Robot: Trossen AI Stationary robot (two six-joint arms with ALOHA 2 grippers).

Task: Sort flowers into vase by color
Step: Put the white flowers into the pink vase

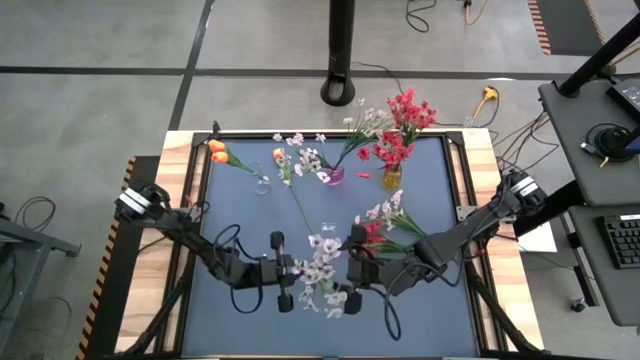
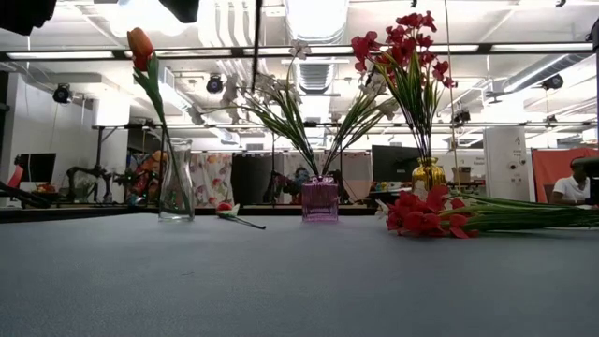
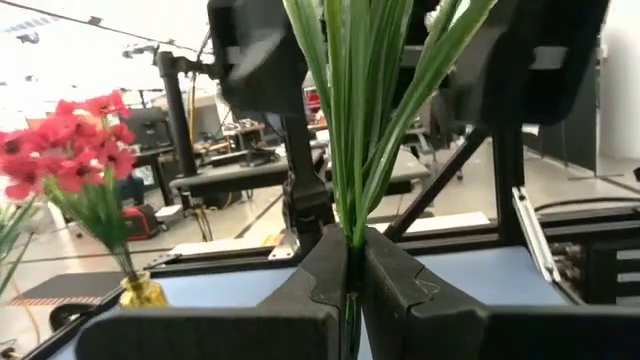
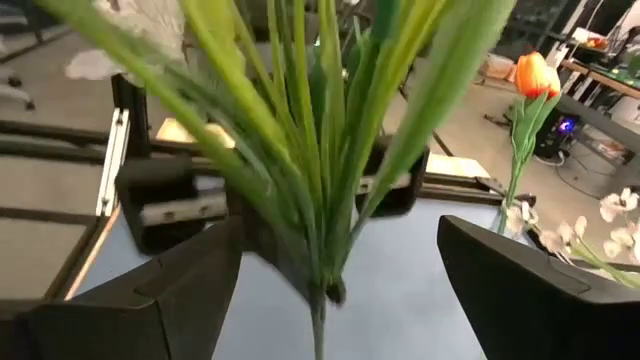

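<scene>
**Sorting well under way, one white spray in hand**

Left to right across the table: a clear glass vase (image 2: 176, 180) near the back left holds orange tulips (image 1: 217, 152) — apparently settled. Beside it a loose bud (image 2: 225, 209) lies on the blue mat (image 1: 240, 215), seemingly unsorted. At the centre back, a purple vase (image 2: 320, 198) carries white sprays (image 1: 300, 155) fanning out to both sides, and just to its right an amber vase (image 2: 429, 174) holds upright red blossoms (image 1: 408, 112).

At the front centre, the left gripper (image 3: 352, 262) is clenched on the green stem of a white-blossom spray (image 1: 322, 268), while the right gripper (image 4: 330, 290) faces it across the same bunch with its fingers spread apart, the stem running between them and not visibly pinched.

On the mat to the right, a bundle of red and white stems (image 1: 385, 225) lies flat — unsorted.

By this showing the job looks more than half done: each colour has its vase, and what is left appears to be the held spray, the lying bundle and the stray bud.
</scene>
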